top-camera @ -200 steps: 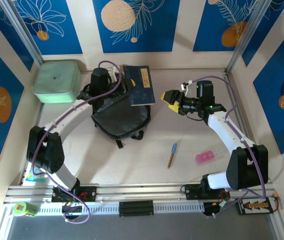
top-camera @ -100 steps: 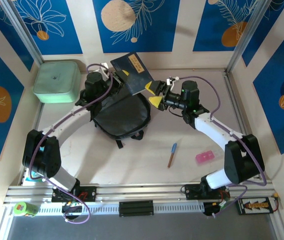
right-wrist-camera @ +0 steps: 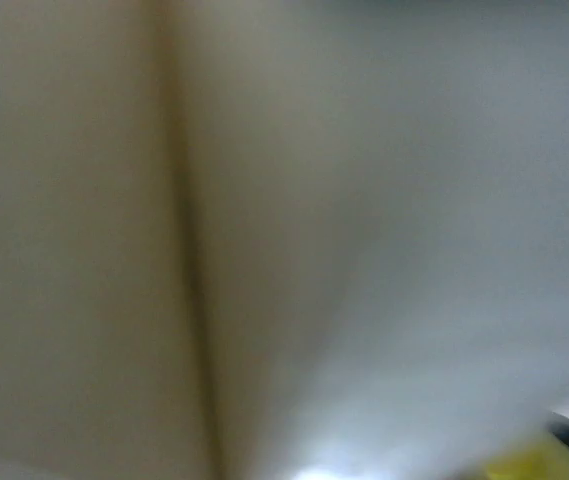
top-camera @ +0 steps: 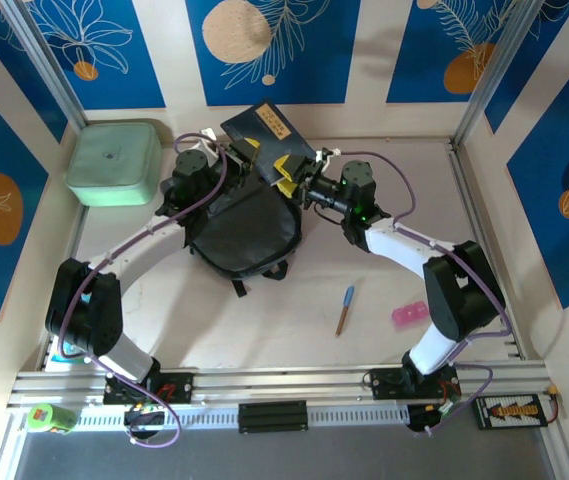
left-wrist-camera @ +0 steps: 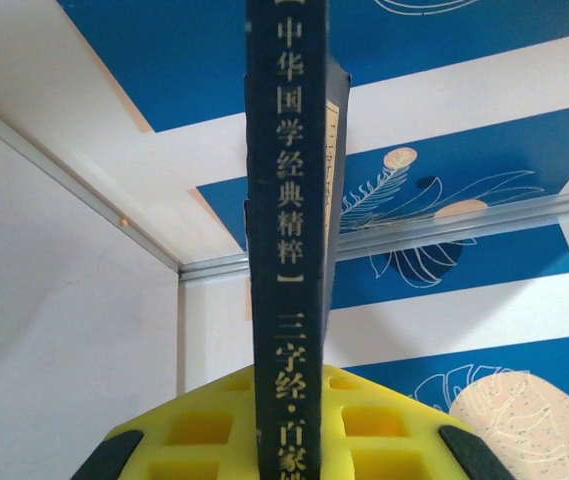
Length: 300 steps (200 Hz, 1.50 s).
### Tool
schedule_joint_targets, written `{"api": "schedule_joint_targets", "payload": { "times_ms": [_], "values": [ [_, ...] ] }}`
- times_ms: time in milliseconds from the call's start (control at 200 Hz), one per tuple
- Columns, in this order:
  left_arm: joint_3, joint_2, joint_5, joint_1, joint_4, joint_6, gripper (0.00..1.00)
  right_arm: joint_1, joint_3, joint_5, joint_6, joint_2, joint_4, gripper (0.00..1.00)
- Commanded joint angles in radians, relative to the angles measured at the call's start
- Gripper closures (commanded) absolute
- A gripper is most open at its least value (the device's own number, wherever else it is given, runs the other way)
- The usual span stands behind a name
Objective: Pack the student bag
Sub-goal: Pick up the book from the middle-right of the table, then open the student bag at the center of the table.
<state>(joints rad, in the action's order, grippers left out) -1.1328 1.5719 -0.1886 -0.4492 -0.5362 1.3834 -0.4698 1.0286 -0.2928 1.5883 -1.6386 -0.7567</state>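
Note:
The student bag (top-camera: 244, 235), dark grey with black straps, lies flat at the middle back of the table. Tilted above its far edge hangs a dark blue book (top-camera: 264, 135) with a gold label. My left gripper (top-camera: 237, 158) is shut on the book's left end. In the left wrist view the spine (left-wrist-camera: 289, 250), printed with gold characters, stands upright between the yellow pads (left-wrist-camera: 194, 430). My right gripper (top-camera: 286, 176) reaches in from the right with its yellow fingers closing over the book's near right edge. The right wrist view is a blur of pale page edges (right-wrist-camera: 364, 250).
A mint-green rounded box (top-camera: 114, 162) sits at the back left. On the table's right half lie a pen (top-camera: 345, 309) and a pink eraser (top-camera: 410, 315). A green object (top-camera: 49, 417) rests on the front rail at the left.
The left gripper lifted and tilted the book above the bag. The right arm swung left to the book, and its half-open fingers are closing onto the book's edge.

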Motion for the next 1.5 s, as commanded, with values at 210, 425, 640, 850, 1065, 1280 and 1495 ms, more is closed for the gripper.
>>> {"api": "schedule_joint_targets", "payload": {
  "times_ms": [210,425,640,850,1065,1280,1495],
  "values": [
    [0.037,-0.041,0.01,-0.002,0.004,-0.02,0.79,-0.009,-0.044,0.127,-0.077,0.107,0.088,0.98],
    [0.015,-0.123,-0.086,0.007,0.33,-0.406,0.3,0.038,-0.041,0.147,-0.313,0.249,0.471,1.0],
    [-0.04,-0.16,-0.031,-0.032,0.773,-0.869,0.13,0.136,-0.07,0.17,-0.505,0.37,0.774,1.0],
    [-0.109,-0.088,0.027,-0.148,1.028,-1.265,0.11,0.206,-0.086,0.212,-0.592,0.44,0.933,1.0],
    [-0.203,0.065,0.097,-0.248,1.167,-1.396,0.2,0.243,-0.103,0.256,-0.593,0.482,0.979,1.0],
    [-0.343,0.234,0.169,-0.296,1.342,-1.474,0.33,0.265,-0.109,0.254,-0.595,0.487,1.002,1.0],
    [-0.442,0.346,0.226,-0.301,1.405,-1.493,0.44,0.267,-0.12,0.24,-0.58,0.475,0.991,1.0]
  ]
}}
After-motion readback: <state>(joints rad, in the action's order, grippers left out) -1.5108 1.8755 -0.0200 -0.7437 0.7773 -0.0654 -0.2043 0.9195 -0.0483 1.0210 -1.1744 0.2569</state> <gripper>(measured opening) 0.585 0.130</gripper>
